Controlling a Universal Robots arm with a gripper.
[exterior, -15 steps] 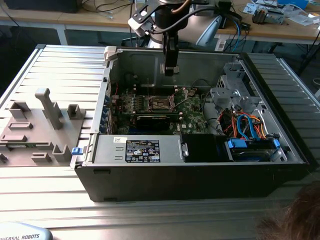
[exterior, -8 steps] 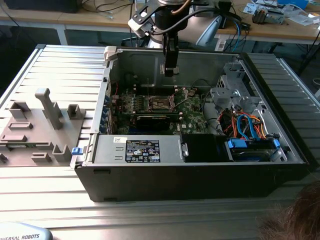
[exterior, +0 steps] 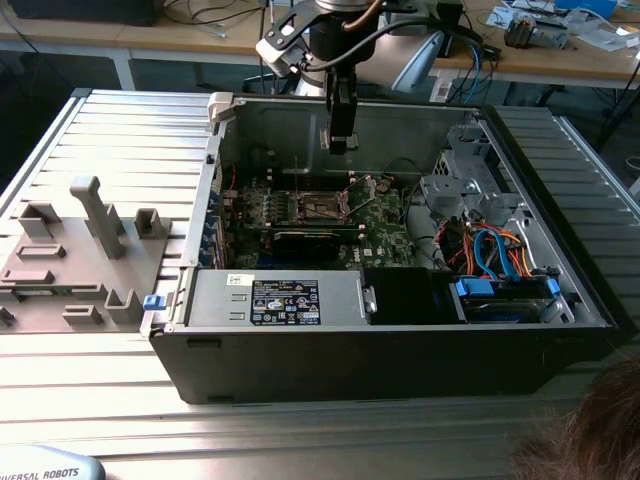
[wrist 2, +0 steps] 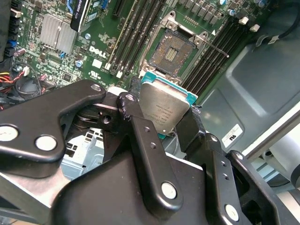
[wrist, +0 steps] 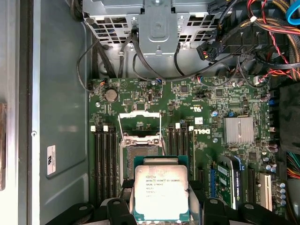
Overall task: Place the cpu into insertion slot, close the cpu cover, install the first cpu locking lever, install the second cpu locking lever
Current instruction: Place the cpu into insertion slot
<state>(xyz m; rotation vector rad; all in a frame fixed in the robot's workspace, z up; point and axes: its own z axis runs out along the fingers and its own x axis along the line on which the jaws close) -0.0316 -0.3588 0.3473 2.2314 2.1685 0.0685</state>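
My gripper (exterior: 340, 143) hangs inside the open computer case, above the green motherboard (exterior: 385, 225). It is shut on the cpu (wrist: 161, 191), a flat square chip with a silver top and a teal edge, clamped by two opposite sides between the black fingers (wrist: 198, 193). In the second wrist view the cpu (wrist 2: 164, 108) is tilted and held a short way off the board. The insertion slot (wrist 2: 171, 52), a dark square socket with a silver rim, lies bare on the board beyond the chip. In the first wrist view the cpu cover (wrist: 139, 116) stands flipped open just beyond the insertion slot (wrist: 140, 151), which the chip partly hides.
Black memory slots (wrist: 105, 159) flank the socket on both sides. A black graphics card (exterior: 310, 240) crosses the board in front, with the power supply (exterior: 285, 300) nearer still. Drive cage and cables (exterior: 490, 245) fill the exterior view's right. A grey fixture plate (exterior: 70, 260) lies outside, left.
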